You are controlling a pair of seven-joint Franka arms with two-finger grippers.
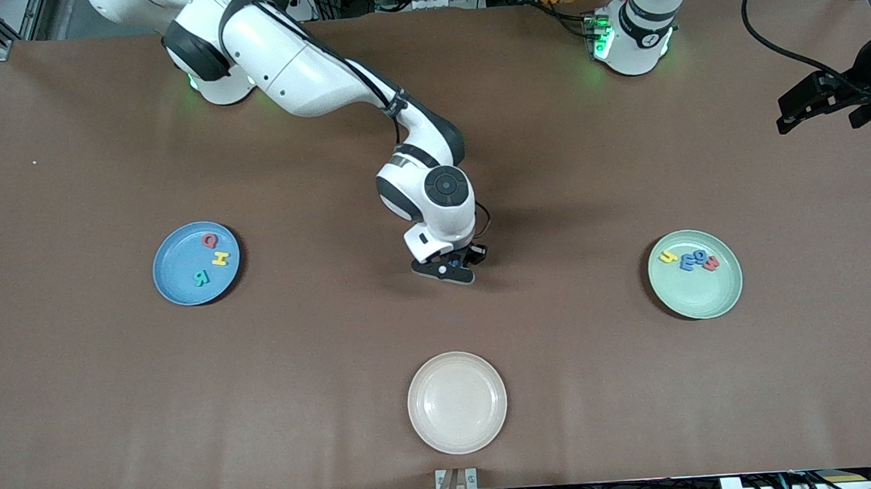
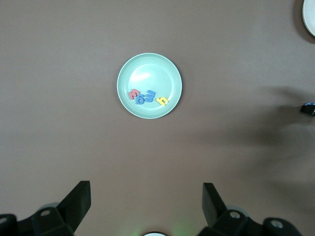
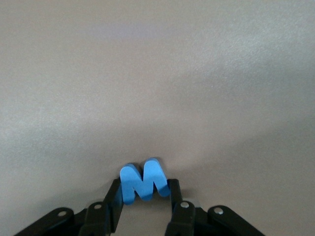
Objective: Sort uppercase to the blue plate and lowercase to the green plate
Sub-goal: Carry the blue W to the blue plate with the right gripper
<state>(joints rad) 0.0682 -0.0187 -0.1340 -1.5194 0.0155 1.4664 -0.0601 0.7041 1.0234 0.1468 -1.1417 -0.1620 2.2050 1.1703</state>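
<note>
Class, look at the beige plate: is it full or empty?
Empty: the beige plate shows only its bare inside, with no letters on it.

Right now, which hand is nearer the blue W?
Right. The right hand is shut on the blue W at mid-table; the left hand waits open above the green plate.

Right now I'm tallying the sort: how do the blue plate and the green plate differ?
The blue plate lies toward the right arm's end of the table; the green plate lies toward the left arm's end. The blue plate holds three letters, red, yellow and teal; the green plate holds four, yellow, two blue and red. Both are round, shallow and flat on the table.
</note>
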